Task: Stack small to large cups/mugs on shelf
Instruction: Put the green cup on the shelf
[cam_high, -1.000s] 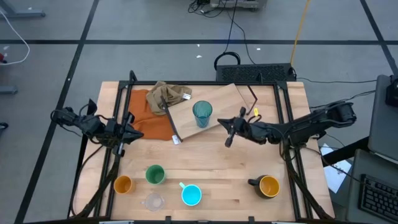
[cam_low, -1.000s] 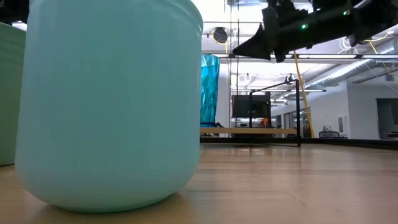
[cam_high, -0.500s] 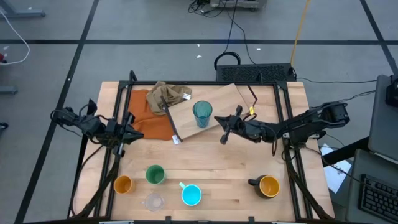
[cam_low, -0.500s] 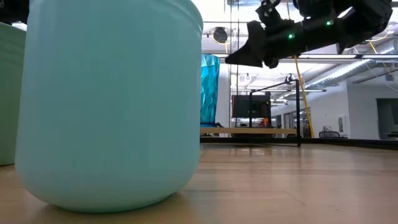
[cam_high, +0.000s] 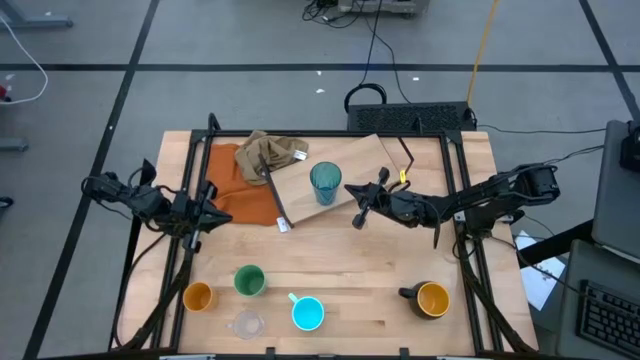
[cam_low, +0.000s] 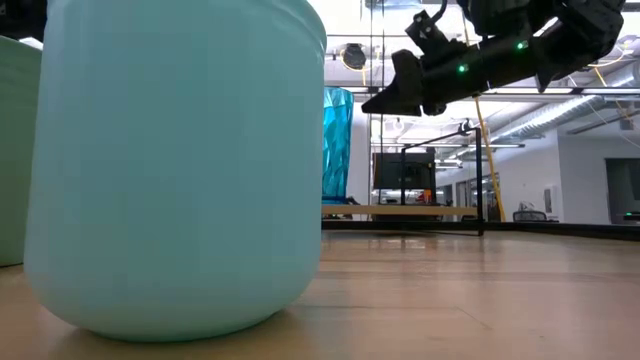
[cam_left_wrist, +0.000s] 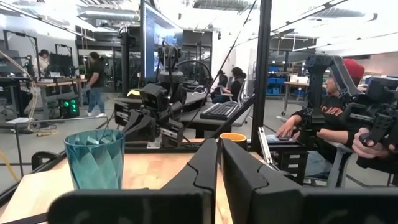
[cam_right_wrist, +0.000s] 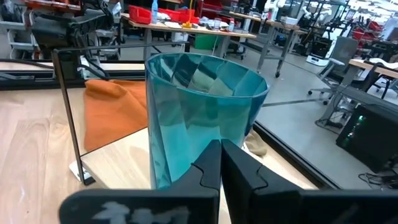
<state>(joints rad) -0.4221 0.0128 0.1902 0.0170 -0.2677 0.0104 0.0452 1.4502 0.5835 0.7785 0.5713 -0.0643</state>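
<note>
The tumbler stands on the shelf, 5 cups near the table's front edge.

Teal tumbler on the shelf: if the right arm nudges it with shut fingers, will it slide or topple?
The teal tumbler stands tall and narrows toward its base, so a high push probably tips it. Its translucent faceted wall looks thin, likely light. The right gripper is beside it, so push low.

Bright, even light from ceiling fixtures fills every view, leaving only faint, soft shadows on the desk. At table height the light-blue mug looms very close and slightly soft, and white glare from overhead lamps washes out the room behind the right hand. The tumbler just beyond that hand gleams with pale reflections.
</note>
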